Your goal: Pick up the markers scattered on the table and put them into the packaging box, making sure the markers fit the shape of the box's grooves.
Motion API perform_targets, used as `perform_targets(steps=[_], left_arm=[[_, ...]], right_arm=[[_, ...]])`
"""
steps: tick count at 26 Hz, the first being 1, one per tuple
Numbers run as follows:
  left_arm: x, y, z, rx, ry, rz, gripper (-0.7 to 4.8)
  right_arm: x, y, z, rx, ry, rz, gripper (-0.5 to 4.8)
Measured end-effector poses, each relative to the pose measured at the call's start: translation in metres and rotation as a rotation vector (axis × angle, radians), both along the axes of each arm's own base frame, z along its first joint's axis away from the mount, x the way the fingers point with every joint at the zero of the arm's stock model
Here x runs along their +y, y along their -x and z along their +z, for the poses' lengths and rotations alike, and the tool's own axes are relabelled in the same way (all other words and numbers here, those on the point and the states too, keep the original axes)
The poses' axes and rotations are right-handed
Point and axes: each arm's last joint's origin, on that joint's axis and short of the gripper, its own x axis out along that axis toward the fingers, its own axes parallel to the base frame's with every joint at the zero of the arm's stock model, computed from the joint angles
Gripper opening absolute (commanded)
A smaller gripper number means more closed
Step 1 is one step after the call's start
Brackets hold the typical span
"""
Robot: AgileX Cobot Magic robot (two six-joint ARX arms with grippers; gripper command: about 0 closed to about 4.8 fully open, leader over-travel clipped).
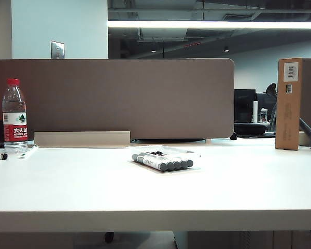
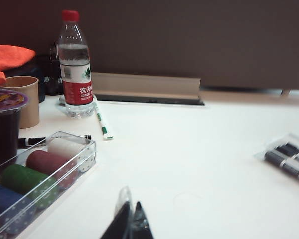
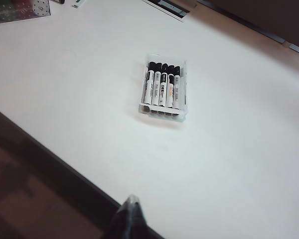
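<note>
Five markers [image 3: 163,89] were recorded side by side in the packaging box [image 3: 163,113] mid-table [image 1: 238,181], long axes diagonal, lying right of the closed, empty left tool [image 2: 130,221], the closed, empty right tool [image 3: 129,216] held off beyond the table's edge.

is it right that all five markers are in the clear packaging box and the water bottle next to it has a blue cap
Not quite: the cap is red, not blue, and the bottle is far from the box. The exterior view shows the water bottle at the table's far left with a red cap. The rest holds: the right wrist view shows five markers side by side in the packaging box.
</note>
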Motion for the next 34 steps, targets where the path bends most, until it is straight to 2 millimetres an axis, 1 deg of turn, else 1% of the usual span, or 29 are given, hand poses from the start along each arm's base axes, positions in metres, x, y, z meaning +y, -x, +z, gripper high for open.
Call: perform_targets(steps=[3, 6, 14, 34], left_arm=[[0.0000, 0.0000, -0.0003, 0.002, -0.053, 0.003, -0.05], [0.0000, 0.0000, -0.0003, 0.001, -0.072, 0.004, -0.05], [0.0001, 0.0002, 0.0035, -0.038, -0.073, 0.005, -0.05], [0.0000, 0.0001, 0.0027, -0.029, -0.073, 0.005, -0.05]], right_arm=[[0.0000, 0.0000, 0.0000, 0.000, 0.000, 0.000, -0.05], [0.0000, 0.0000, 0.0000, 0.000, 0.000, 0.000, -0.05], [0.0000, 0.0000, 0.0000, 0.000, 0.000, 0.000, -0.05], [0.0000, 0.0000, 0.0000, 0.000, 0.000, 0.000, -0.05]])
